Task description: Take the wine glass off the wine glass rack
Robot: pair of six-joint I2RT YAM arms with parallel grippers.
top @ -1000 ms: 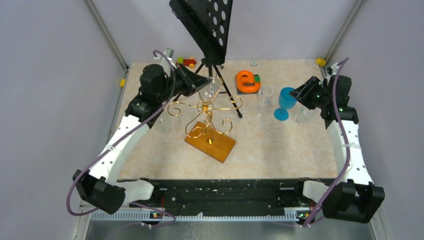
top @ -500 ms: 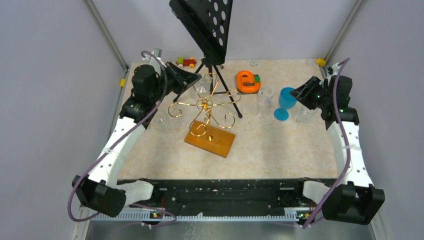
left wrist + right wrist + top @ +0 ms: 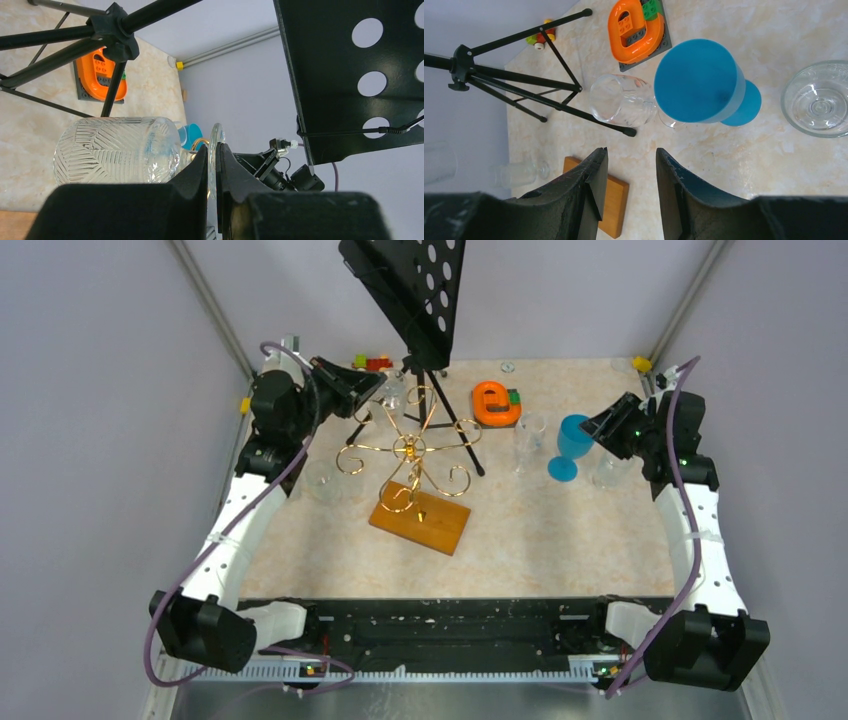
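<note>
One leaf-etched wine glass hangs upside down from the left gripper, jaws nearly closed on the flat foot edge-on, up by the back-left scrolls of the wine glass rack; whether it's fully clear of the gold wire can't be told. It looks light, rigid, slick and very breakable, so a gentle pinch at foot or stem seems the safe bet, and the right gripper sits part open holding nothing. No brand, label or readable writing shows anywhere.
</note>
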